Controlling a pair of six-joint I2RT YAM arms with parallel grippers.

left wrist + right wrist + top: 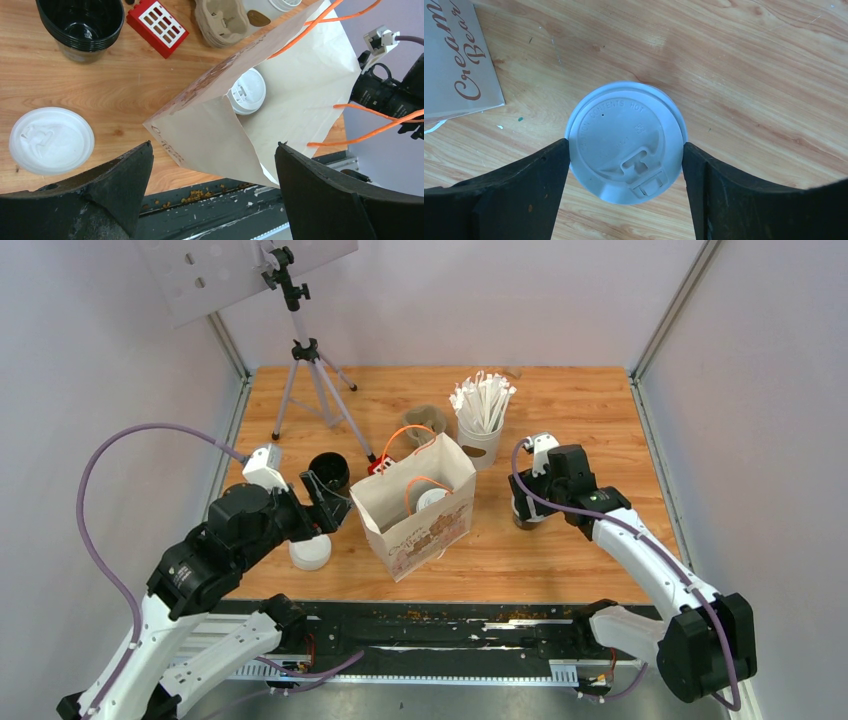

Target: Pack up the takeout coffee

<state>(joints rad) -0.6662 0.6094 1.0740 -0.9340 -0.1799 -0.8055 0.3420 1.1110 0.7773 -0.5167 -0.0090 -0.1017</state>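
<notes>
- The takeout coffee's first cup [247,91] sits down inside the paper bag [425,525], its white lid showing through the open mouth.
- The second cup [625,135] stands upright on the table [600,420], at 3 o'clock of the bag and apart from it.
- The right gripper [625,145] is right over this second cup, tilted well off its upright axis, with one finger at 9 and one at 3 o'clock of the lid. Both meet the lid's rim in the wrist view — whether they press on it, I cannot tell.
- The left gripper [214,150] hangs at 9 o'clock of the bag, jaws wide apart, nothing in them.
- The right arm is plainly the nearer one. I'd judge the carry runs toward 9 o'clock: up over the bag's wall, then down beside the first cup.
- There is bare wood all round the second cup, so lifting looks free.
- The orange handles [398,436] loop about the bag's mouth, and the cup of wrapped sticks [482,415] stands at 11 o'clock — both want clearing.
</notes>
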